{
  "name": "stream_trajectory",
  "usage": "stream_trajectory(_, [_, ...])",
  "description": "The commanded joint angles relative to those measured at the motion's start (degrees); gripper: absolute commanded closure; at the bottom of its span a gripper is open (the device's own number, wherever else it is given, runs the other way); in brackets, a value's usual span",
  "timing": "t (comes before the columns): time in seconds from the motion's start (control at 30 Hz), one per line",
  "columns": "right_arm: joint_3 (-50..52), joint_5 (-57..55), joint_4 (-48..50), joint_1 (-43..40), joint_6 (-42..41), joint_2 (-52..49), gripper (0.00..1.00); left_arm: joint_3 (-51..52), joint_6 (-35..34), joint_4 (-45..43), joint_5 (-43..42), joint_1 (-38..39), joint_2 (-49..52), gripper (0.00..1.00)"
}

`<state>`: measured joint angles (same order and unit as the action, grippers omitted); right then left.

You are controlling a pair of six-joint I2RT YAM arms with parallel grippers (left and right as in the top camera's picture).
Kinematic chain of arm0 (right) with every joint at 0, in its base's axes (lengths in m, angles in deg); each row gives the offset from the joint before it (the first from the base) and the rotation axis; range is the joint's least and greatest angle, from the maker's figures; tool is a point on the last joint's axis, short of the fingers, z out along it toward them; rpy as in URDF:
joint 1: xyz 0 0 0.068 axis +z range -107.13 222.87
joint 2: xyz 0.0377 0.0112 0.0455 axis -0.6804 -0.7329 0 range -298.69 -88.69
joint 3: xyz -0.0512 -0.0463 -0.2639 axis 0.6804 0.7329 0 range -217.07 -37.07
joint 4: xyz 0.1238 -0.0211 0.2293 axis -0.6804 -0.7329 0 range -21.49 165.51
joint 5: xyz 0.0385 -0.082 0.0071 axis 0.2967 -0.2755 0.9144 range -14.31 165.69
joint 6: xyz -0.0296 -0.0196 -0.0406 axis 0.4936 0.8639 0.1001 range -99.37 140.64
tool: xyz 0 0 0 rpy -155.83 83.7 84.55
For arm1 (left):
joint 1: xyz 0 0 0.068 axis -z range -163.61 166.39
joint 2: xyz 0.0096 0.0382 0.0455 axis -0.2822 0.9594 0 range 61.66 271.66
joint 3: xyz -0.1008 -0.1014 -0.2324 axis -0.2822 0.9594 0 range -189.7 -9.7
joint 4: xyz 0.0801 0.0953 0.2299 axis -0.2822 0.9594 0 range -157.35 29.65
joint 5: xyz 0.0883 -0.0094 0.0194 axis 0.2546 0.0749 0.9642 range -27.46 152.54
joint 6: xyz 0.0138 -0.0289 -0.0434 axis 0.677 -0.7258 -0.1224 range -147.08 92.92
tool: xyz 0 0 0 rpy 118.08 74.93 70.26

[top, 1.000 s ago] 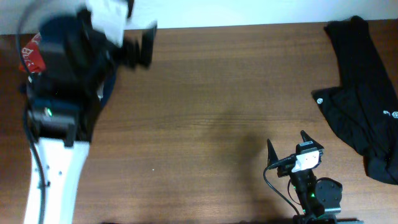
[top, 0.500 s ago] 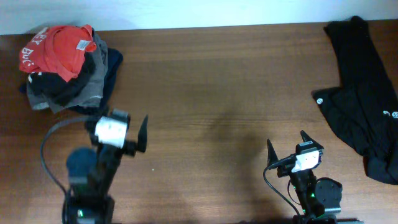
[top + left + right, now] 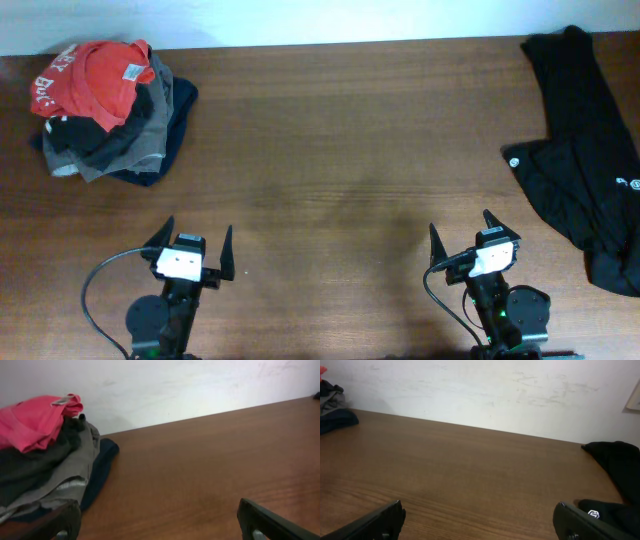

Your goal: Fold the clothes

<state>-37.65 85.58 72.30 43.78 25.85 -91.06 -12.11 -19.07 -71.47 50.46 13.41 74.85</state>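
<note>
The red-orange T-shirt (image 3: 95,75) lies folded on top of a pile of folded clothes at the table's far left; its white neck tag and some white lettering show. It also shows in the left wrist view (image 3: 32,422), far ahead on the left. My left gripper (image 3: 193,253) is open and empty near the front edge, well in front of the pile; its fingers frame bare wood in the left wrist view (image 3: 160,522). My right gripper (image 3: 461,233) is open and empty at the front right, with bare wood between its fingers in the right wrist view (image 3: 477,522).
The pile under the T-shirt holds black, grey and navy clothes (image 3: 140,135). A crumpled black garment (image 3: 585,150) with small white logos lies at the table's right edge, also in the right wrist view (image 3: 615,467). A white wall stands behind the table.
My left arm has drawn back from the pile at the far left to the table's front edge, leaving the red-orange T-shirt on the pile. The right arm has not moved.
</note>
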Motion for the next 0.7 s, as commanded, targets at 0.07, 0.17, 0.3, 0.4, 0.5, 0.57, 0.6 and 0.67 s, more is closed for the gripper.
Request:
stream_trajectory(0.07, [0.3,-0.7,-0.4,0.6,0.3,0.1,0.01,1.9,-0.7,4.9,1.6,-0.2,-6.1,0.01])
stream_trajectory(0.17, [0.3,-0.7,-0.4,0.6,0.3,0.1,0.01,1.9,-0.7,8.1,3.0,-0.2,-8.8,0.01])
stream_trajectory(0.3, [0.3,-0.7,-0.4,0.6,0.3,0.1,0.01,1.9,-0.7,8.1,3.0,-0.2,-11.3,0.01])
stream_trajectory(0.4, [0.3,-0.7,-0.4,0.6,0.3,0.1,0.01,1.9,-0.7,7.8,2.2,0.1,-12.9,0.01])
stream_trajectory(0.5, [0.3,-0.7,-0.4,0.6,0.3,0.1,0.01,1.9,-0.7,7.8,2.1,1.0,-12.9,0.01])
stream_trajectory(0.57, [0.3,-0.7,-0.4,0.6,0.3,0.1,0.01,1.9,-0.7,7.8,2.1,1.0,-12.9,0.01])
stream_trajectory(0.6, [0.3,-0.7,-0.4,0.6,0.3,0.1,0.01,1.9,-0.7,7.8,2.0,1.0,-12.9,0.01])
stream_trajectory(0.67, [0.3,-0.7,-0.4,0.6,0.3,0.1,0.01,1.9,-0.7,7.8,2.0,1.0,-12.9,0.01])
